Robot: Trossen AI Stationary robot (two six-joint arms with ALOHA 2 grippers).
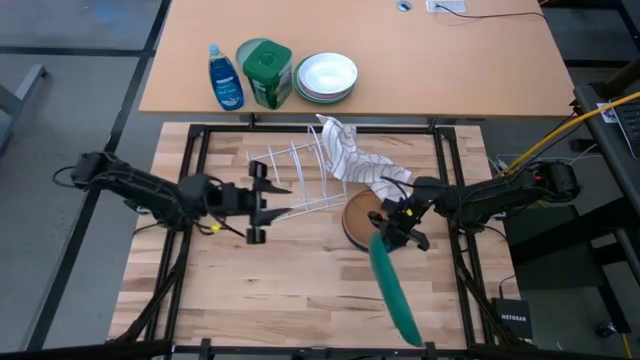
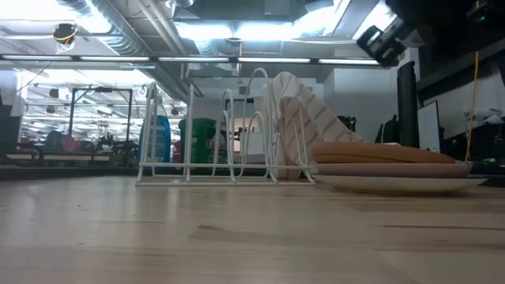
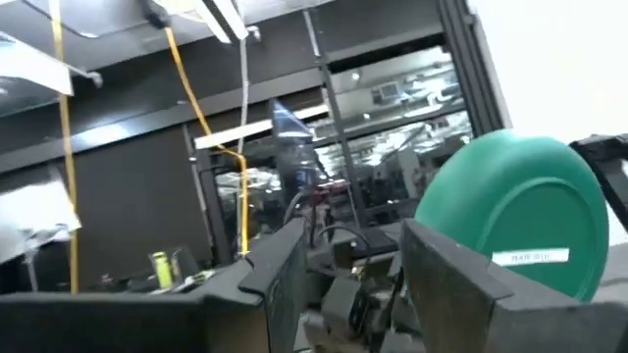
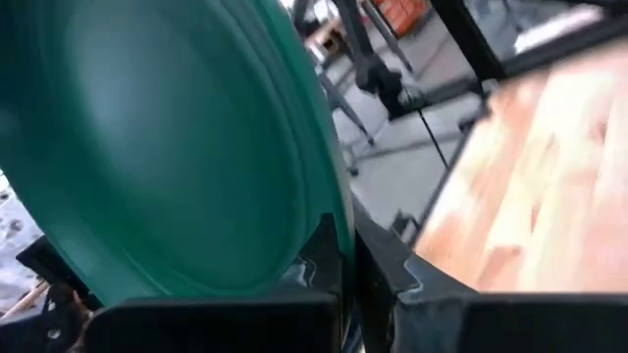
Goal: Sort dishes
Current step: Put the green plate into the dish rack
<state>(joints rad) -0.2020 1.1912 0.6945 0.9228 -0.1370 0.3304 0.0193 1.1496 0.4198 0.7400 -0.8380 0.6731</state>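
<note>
The right tool (image 1: 392, 236) is clamped on the rim of the green plate (image 1: 393, 287), which it holds on edge above the table (image 1: 280, 290), just in front of the tool. The brown plate (image 1: 362, 213) lies flat directly beside this tool, on the stack near the wire rack (image 1: 290, 175). The left tool (image 1: 262, 203) moves high above the table by the rack with its fingers apart. To do this step well, I think the plate must be turned nearly flat in front of the rack as the left tool comes toward it.
</note>
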